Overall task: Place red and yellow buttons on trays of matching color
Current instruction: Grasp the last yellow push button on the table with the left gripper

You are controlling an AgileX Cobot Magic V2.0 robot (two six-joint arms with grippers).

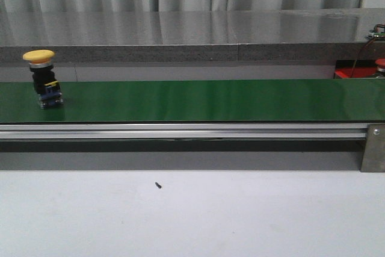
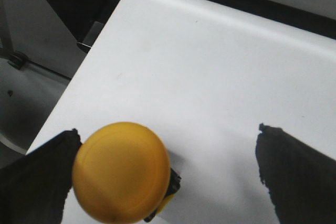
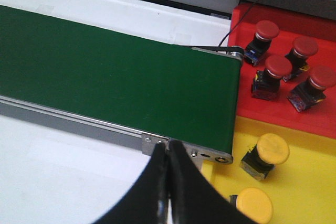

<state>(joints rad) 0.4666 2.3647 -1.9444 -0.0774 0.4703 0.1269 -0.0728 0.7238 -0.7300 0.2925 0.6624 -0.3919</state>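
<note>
Yellow button [image 1: 42,79] stood upright at the belt's [image 1: 210,100] nine-o'clock end, far from the three-o'clock trays [image 3: 294,129], where the right claw [image 3: 168,182] hung closed and empty; the left claw [image 2: 168,171] gaped around another yellow button [image 2: 122,171].

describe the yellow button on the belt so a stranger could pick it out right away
Find the long dark green belt that runs across the front view. At its far left end stands one yellow button, a flat yellow cap on a black body, tilted a little. Nothing else is seen on the belt in this view, and it is not among the buttons on the trays.
</note>
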